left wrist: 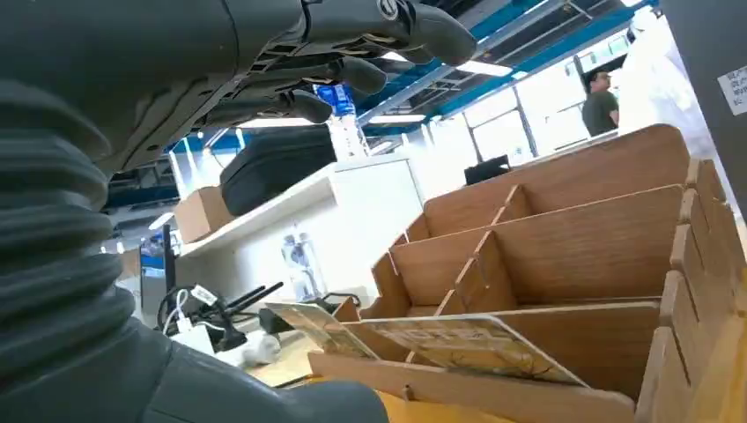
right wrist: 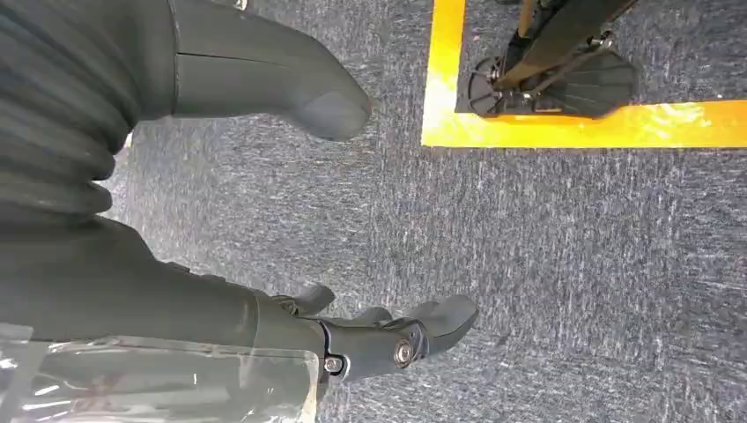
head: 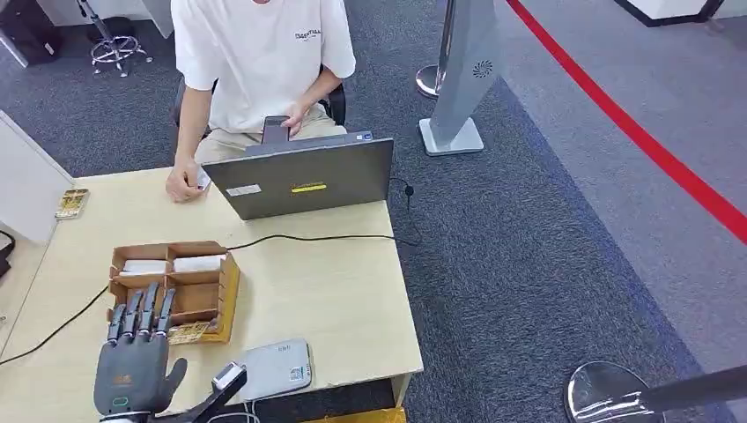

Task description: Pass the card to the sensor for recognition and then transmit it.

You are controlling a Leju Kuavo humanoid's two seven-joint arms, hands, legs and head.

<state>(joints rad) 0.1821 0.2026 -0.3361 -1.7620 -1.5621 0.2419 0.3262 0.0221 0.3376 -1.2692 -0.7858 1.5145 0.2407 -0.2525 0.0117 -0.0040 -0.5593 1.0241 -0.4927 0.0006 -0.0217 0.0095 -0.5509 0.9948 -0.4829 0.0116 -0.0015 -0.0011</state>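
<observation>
Grey carpet surrounds a pale wooden table (head: 335, 291) bearing a brown compartmented wooden box (head: 220, 291). Printed cards (head: 189, 332) lie in the box's nearest compartment. Left hand (head: 132, 361) hovers before it, fingers spread, empty. Right hand (right wrist: 264, 300) hangs over carpet, open.

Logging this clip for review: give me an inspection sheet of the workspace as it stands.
Surface: light wooden table, mostly bare on its right side.
Job's things: cards lying in the near compartments of the wooden organizer; grey sensor at the near table edge.
Clutter: laptop; small packet at far left.
Robot hands: left robot hand open above the organizer; right robot hand hanging over the carpet, empty.
Cables: black cable across the table.
Surroundings: seated person, stanchion base, red barrier belt.
</observation>
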